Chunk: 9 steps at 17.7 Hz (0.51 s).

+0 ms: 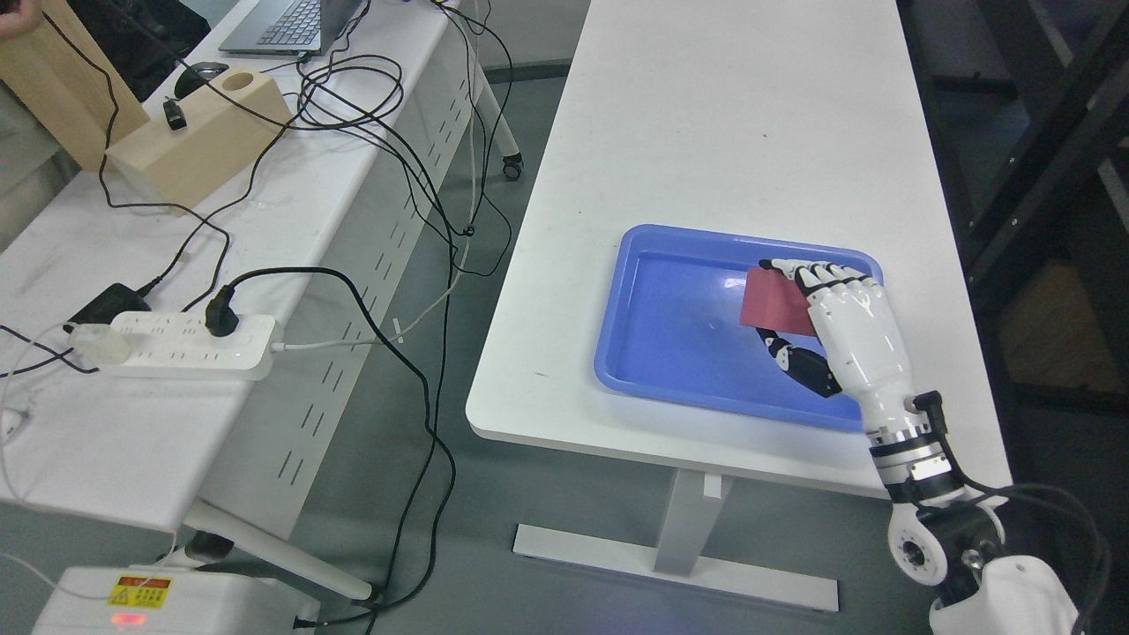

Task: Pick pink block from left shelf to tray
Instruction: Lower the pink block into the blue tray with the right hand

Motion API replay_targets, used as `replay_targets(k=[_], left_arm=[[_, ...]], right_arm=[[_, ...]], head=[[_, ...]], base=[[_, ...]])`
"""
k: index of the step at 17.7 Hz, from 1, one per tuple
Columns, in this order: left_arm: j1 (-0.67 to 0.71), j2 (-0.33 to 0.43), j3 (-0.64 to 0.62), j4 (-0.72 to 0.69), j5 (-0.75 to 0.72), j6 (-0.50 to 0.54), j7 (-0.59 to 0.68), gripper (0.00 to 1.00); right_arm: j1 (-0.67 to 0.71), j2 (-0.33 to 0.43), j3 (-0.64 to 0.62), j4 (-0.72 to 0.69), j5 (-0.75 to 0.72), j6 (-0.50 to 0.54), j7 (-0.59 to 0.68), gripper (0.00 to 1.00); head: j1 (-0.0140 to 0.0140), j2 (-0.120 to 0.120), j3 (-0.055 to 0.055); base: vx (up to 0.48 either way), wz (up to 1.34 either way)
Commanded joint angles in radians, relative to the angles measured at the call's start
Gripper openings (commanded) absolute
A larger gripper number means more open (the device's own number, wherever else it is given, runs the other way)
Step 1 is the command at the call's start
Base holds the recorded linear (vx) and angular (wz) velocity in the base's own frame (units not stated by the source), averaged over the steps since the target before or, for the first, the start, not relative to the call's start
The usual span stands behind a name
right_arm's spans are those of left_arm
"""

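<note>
Head view: right robot hand (825, 317) over the right half of the blue tray (635, 353), fingers (816, 275) curled across the top edge of the pink block (776, 300), thumb beneath. Block clamped and held tilted, apparently above the tray floor; contact with the floor not determinable. Tray resting near the front right of the white surface (706, 132). No shelf in view. Left arm not visible. Judged well advanced: pick and carry complete, block already within the tray outline. Outstanding: lowering, release of the grasp, withdrawal clear of the tray rim.
</note>
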Motion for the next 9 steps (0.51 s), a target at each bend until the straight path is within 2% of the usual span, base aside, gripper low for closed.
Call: replay_targets(k=[1, 9], left_arm=[[0.0, 0.017, 0.0, -0.017, 0.0, 0.006, 0.0, 1.0], [0.0, 0.017, 0.0, -0.017, 0.0, 0.007, 0.0, 1.0]], right_arm=[[0.035, -0.024, 0.08, 0.0, 0.043, -0.006, 0.045, 0.06], [0.055, -0.04, 0.089, -0.001, 0.041, -0.009, 0.094, 0.08]], head=[[0.0, 0.0, 0.0], [0.0, 0.0, 0.0]], base=[[0.081, 0.0], [0.064, 0.0]])
